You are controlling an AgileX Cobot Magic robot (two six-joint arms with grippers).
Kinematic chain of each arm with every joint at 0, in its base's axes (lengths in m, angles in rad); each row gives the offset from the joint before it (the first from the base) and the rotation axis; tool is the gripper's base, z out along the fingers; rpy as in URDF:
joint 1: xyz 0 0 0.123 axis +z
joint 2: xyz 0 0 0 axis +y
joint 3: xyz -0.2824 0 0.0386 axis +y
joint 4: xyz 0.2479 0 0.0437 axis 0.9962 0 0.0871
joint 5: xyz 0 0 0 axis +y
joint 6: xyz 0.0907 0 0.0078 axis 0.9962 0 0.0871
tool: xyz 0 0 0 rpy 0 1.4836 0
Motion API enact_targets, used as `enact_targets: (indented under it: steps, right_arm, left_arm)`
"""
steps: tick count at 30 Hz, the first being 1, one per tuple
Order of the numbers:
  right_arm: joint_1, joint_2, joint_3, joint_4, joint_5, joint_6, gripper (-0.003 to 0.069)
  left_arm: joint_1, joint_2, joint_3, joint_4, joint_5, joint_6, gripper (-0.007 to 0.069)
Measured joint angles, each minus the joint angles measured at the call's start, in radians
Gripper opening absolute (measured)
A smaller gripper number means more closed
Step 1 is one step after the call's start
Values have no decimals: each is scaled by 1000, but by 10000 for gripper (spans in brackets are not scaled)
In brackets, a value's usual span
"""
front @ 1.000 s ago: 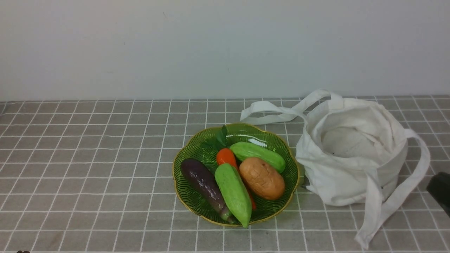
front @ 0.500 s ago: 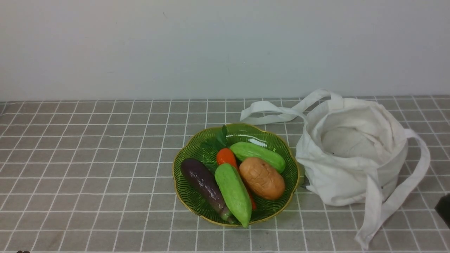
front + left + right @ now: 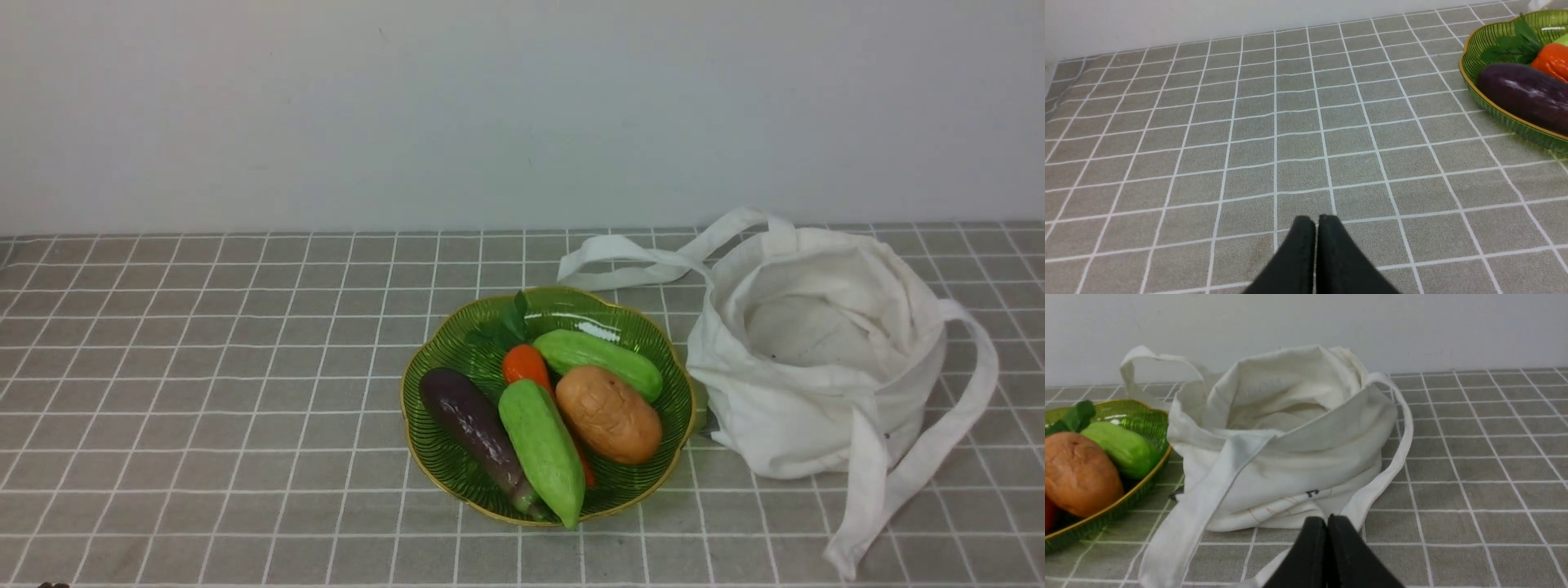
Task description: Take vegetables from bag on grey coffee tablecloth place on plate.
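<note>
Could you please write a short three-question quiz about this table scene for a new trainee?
1. True or false: the potato lies on the plate.
2. Which vegetable lies nearest the left edge of the plate in the front view? A) carrot B) eggplant C) potato
3. Fill in: the bag stands to the plate's ____ side in the front view.

Key
1. True.
2. B.
3. Right; both the left gripper and right gripper are shut and empty.

A plain, off-white wall (image 3: 408,106) runs straight behind the table, evenly lit and unmarked by any strong shadow.
</note>
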Motion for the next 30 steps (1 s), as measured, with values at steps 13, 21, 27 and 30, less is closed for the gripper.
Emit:
enact_targets:
  steps: [13,21,27,30]
  right_arm:
    - [51,0,0,-23,1,0,-15]
    - [58,0,0,-27,2,0,-15]
    - [58,0,0,-27,2,0,-15]
    - [58,0,0,-27,2,0,-15]
  left_arm:
    - [0,0,0,0,0,0,-8]
    - [0,0,0,0,0,0,-8]
    - [0,0,0,0,0,0,-8]
    - [0,0,0,0,0,0,-8]
